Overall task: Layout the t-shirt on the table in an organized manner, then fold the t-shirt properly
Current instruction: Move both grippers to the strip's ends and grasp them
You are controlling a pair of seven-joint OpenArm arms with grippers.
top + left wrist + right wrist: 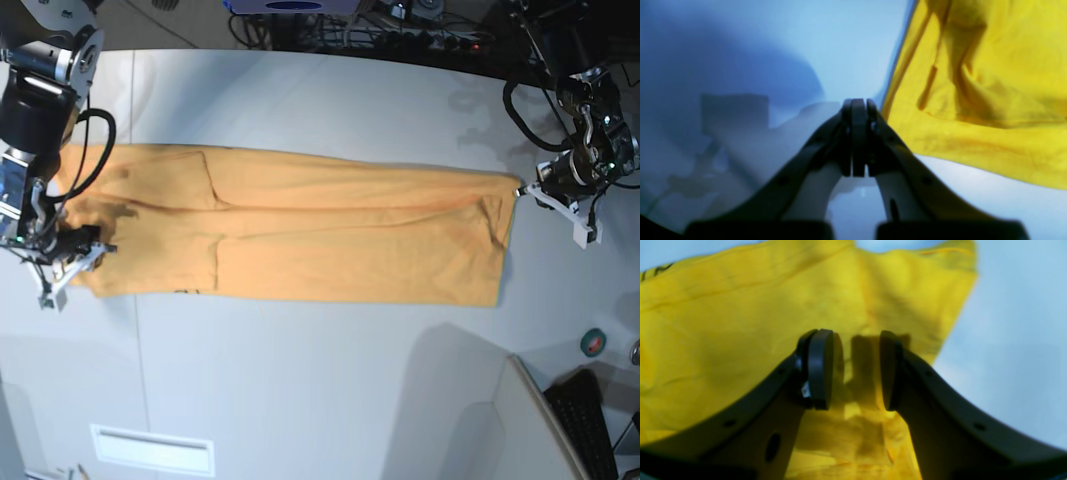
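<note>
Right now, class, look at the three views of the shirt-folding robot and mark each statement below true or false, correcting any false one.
1. The shirt lies in a long band across the table. True.
2. The right gripper is shut tight. False: its fingers stand apart, with shirt cloth beneath and between them.
3. The left gripper is shut. True: its fingers meet, with nothing seen between them.
4. The left gripper is over the middle of the shirt. False: in the left wrist view it is over bare table, beside the shirt's edge.
5. The shirt is blue. False: it is orange-yellow.
</note>
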